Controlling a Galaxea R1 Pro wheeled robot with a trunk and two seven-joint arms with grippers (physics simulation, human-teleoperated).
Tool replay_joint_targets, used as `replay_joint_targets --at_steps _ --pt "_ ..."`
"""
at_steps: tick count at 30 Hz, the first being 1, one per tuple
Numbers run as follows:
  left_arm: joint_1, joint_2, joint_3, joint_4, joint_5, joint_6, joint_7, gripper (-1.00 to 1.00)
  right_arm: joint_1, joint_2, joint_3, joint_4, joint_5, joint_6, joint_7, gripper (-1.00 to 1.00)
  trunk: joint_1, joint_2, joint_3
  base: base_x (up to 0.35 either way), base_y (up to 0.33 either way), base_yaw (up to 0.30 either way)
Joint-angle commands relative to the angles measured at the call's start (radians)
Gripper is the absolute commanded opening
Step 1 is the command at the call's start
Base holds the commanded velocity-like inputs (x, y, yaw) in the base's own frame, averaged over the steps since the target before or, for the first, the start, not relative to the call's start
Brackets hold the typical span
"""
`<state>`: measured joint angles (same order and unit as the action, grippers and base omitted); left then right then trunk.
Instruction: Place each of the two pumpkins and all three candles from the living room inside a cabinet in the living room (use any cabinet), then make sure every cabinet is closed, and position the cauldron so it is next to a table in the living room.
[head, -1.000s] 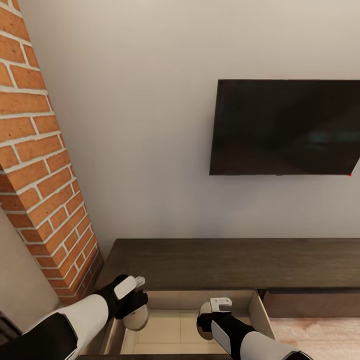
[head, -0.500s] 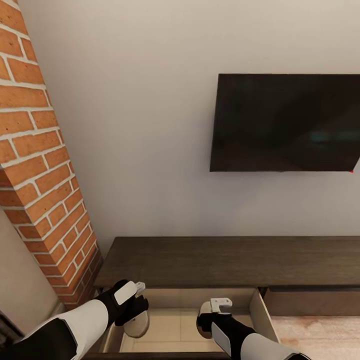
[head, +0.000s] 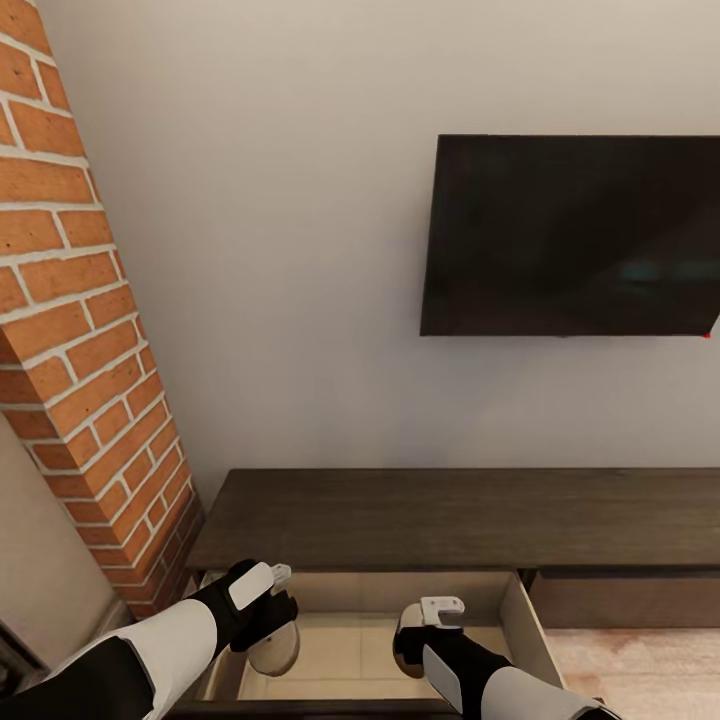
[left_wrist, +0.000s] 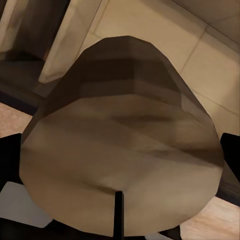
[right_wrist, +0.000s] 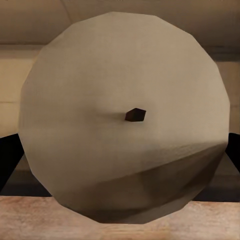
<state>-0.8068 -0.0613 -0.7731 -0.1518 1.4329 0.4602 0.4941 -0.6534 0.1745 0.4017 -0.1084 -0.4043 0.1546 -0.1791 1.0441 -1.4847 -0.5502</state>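
The cabinet (head: 450, 515) is the long low dark brown unit under the TV, and its left drawer (head: 350, 645) stands pulled out, showing a beige inside. My left gripper (head: 268, 622) hangs over the drawer's left part, shut on a tan candle (head: 277, 650). In the left wrist view that candle (left_wrist: 120, 145) sits between dark fingers (left_wrist: 9, 160) above the drawer floor. My right gripper (head: 418, 632) is over the drawer's right part, shut on a second cream candle (right_wrist: 125, 115), whose flat top has a small dark wick.
A red brick fireplace (head: 80, 330) rises at the left, close to my left arm. A black TV (head: 570, 235) hangs on the white wall. A closed drawer front (head: 625, 600) lies right of the open one, with light wood floor (head: 640, 680) below it.
The head view has tilted slightly, shifting the scene upward. My left gripper has sunk a little lower over the drawer with its candle. The right gripper has barely moved.
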Motion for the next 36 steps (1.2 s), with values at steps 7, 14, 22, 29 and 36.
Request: replay_joint_targets --at_steps 7,14,22,29,36 --pt "0.000 0.001 0.000 -0.002 -0.003 0.000 0.000 -1.00 0.000 0.000 0.000 0.000 -0.001 -0.001 0.001 -1.00 0.000 0.000 0.000 0.000 0.000 0.000" --pt "0.008 0.004 -0.001 -0.002 -0.004 0.000 -0.003 -1.00 0.000 0.000 0.000 0.000 -0.001 -0.001 0.001 -1.00 0.000 0.000 0.000 0.215 0.000 0.000" --pt "0.009 0.002 -0.002 -0.002 -0.003 0.002 -0.003 -1.00 0.000 0.000 0.001 0.000 -0.002 0.007 -0.001 -1.00 0.000 0.000 0.000 0.033 0.000 0.000" --pt "0.009 0.000 -0.002 0.001 -0.004 0.007 0.004 -1.00 0.000 0.000 0.002 0.000 -0.002 0.119 -0.032 -1.00 0.000 0.000 0.000 0.000 0.000 0.000" --pt "0.009 -0.025 -0.004 0.057 -0.009 0.005 0.009 -1.00 0.000 0.000 0.002 -0.003 -0.002 0.131 -0.120 -1.00 0.000 0.000 0.000 0.000 0.000 0.000"
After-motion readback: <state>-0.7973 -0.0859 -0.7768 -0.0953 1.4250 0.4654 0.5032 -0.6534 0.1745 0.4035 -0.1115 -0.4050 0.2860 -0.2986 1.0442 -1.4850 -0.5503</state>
